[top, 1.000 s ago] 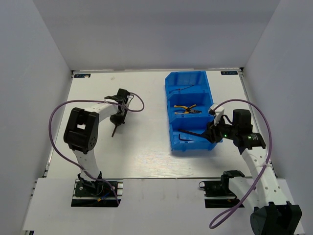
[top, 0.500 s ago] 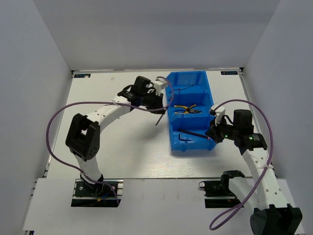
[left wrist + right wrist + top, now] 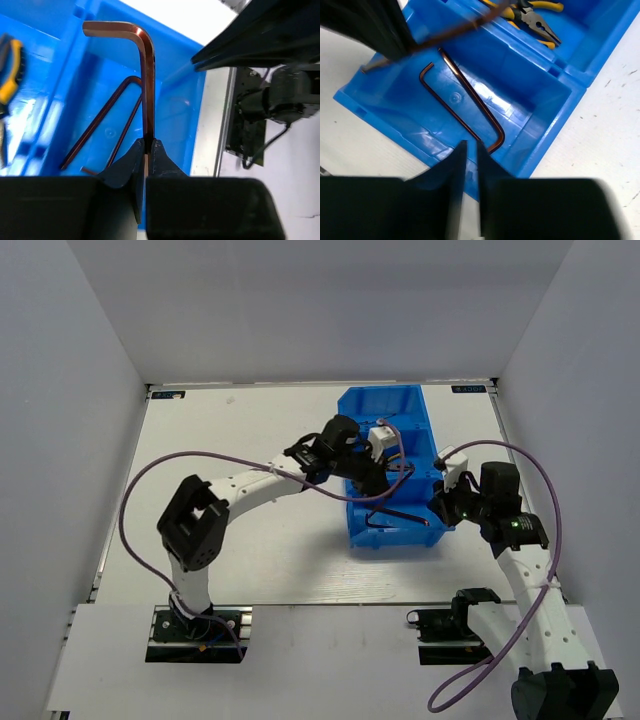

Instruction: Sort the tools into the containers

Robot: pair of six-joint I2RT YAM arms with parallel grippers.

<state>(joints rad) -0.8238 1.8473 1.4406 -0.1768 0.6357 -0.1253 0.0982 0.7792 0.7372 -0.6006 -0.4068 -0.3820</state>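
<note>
My left gripper (image 3: pixel 388 483) (image 3: pixel 148 141) is shut on the long leg of a brownish L-shaped hex key (image 3: pixel 148 85) and holds it above the near compartment of the blue bin (image 3: pixel 390 543). The held key also crosses the top of the right wrist view (image 3: pixel 455 32). A second hex key (image 3: pixel 470 110) (image 3: pixel 100 130) lies flat in that compartment. Yellow-black pliers (image 3: pixel 532 17) (image 3: pixel 12 60) lie in the middle compartment. My right gripper (image 3: pixel 441 510) (image 3: pixel 470 145) hovers at the bin's near right side, shut and empty. The screwdriver is hidden.
The bin's divider wall (image 3: pixel 540 57) separates the near and middle compartments. White table (image 3: pixel 250 430) lies to the left of the bin. Purple cables (image 3: pixel 200 460) loop from both arms. Grey walls enclose the table.
My left arm has swung right from the open table to over the bin, carrying the hex key. My right gripper has barely shifted beside the bin.
</note>
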